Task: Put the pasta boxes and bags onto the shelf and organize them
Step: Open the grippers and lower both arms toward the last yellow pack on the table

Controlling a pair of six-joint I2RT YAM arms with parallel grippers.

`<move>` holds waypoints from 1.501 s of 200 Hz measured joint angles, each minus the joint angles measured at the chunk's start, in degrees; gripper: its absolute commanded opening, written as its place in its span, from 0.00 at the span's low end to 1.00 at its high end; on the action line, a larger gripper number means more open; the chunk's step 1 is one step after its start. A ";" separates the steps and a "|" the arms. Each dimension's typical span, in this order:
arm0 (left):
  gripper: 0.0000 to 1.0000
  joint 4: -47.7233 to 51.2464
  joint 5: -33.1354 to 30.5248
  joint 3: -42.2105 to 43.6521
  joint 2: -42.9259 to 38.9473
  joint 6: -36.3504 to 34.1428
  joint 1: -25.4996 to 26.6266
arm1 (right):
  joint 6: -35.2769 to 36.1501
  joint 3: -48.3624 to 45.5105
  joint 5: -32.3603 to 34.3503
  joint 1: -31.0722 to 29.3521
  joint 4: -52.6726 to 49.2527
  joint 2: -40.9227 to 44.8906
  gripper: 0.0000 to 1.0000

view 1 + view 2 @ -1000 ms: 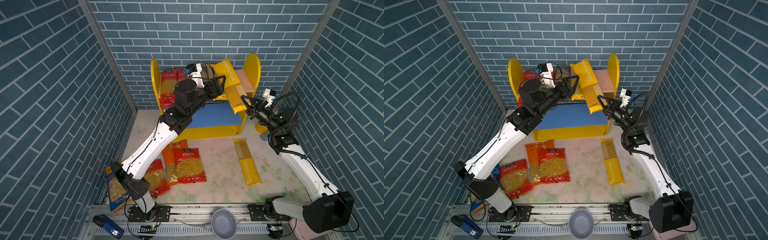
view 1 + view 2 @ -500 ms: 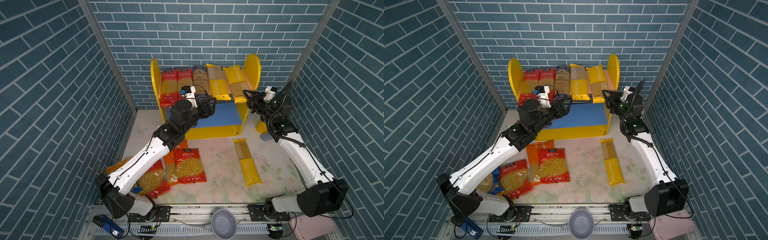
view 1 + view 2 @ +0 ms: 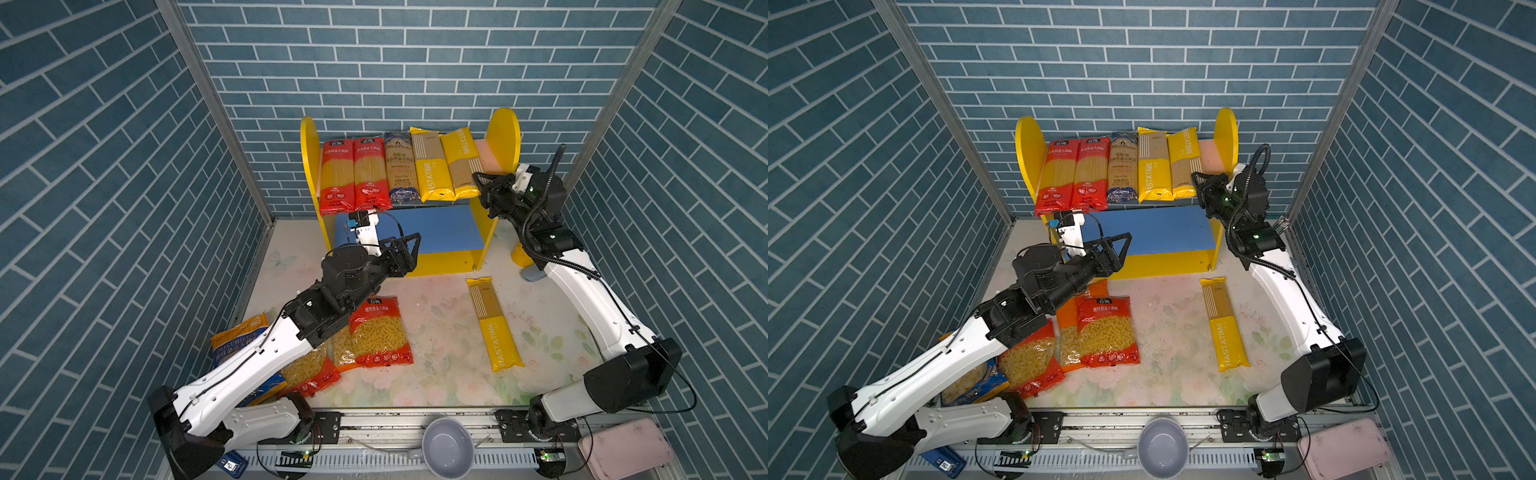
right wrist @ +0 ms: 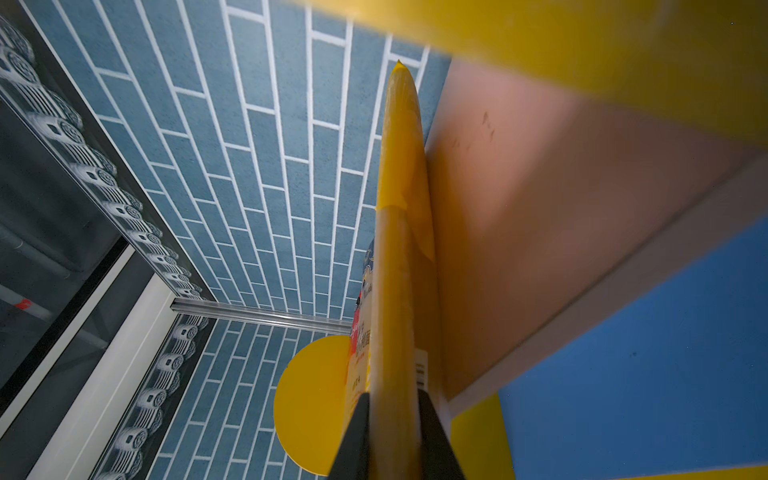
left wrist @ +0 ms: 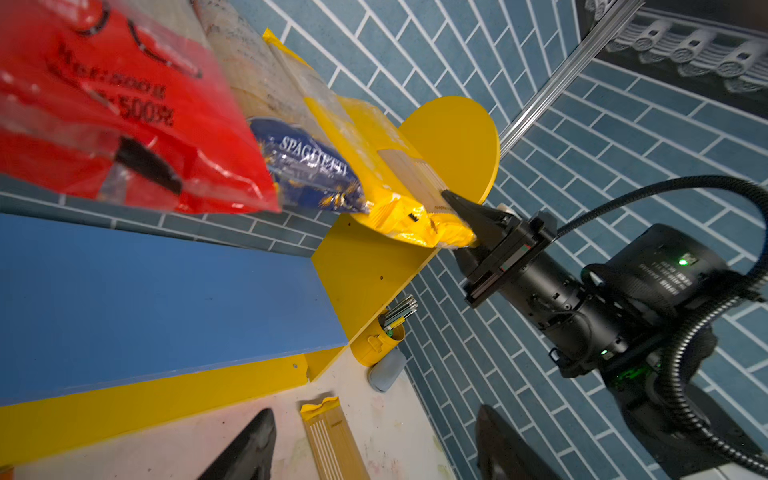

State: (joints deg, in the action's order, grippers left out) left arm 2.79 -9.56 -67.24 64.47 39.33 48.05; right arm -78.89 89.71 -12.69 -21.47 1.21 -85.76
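right gripper clamps yellow spaghetti pack on shelf, upper centre | left gripper spread, empty, mid-frame

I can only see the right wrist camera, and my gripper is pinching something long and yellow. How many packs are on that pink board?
Observer: Five long plastic spaghetti packs lie side by side on the pink upper board; your held yellow pack is the end one.
Child: Is the other gripper holding anything?
Observer: No, the left gripper is open and empty, before the blue lower board.
Child: Any more yellow ones?
Observer: One loose yellow spaghetti pack lies flat on the table.
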 measured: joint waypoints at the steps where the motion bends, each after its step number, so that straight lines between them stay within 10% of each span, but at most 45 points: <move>1: 0.76 0.04 -0.15 0.22 -0.07 0.02 0.00 | 0.00 0.00 0.04 -0.07 0.00 0.00 0.00; 51: 0.75 1.27 -1.38 3.02 -0.33 -0.15 0.42 | -0.07 0.00 1.03 -0.79 0.04 -0.07 0.00; 78: 0.75 1.29 -1.38 3.02 -0.26 -0.33 0.44 | -0.02 -0.11 0.90 -0.92 -0.04 0.11 0.52; 123: 0.75 1.25 -1.33 3.43 -0.07 -0.33 0.70 | 2.51 -2.03 -1.57 -1.18 -2.05 4.28 0.74; 223: 0.76 -0.87 0.61 3.43 8.66 -3.87 5.01 | 20.39 -10.36 -6.86 2.38 -23.96 22.27 0.70; 300: 0.76 -2.64 4.85 1.66 23.30 -6.14 9.79 | 35.82 -33.55 -6.71 11.58 -36.17 26.25 0.61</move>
State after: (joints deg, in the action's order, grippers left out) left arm 0.14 -4.71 -65.58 87.77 33.19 57.84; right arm -43.07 56.16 -19.40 -9.89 -34.96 -59.51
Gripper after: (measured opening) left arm 0.762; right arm 0.610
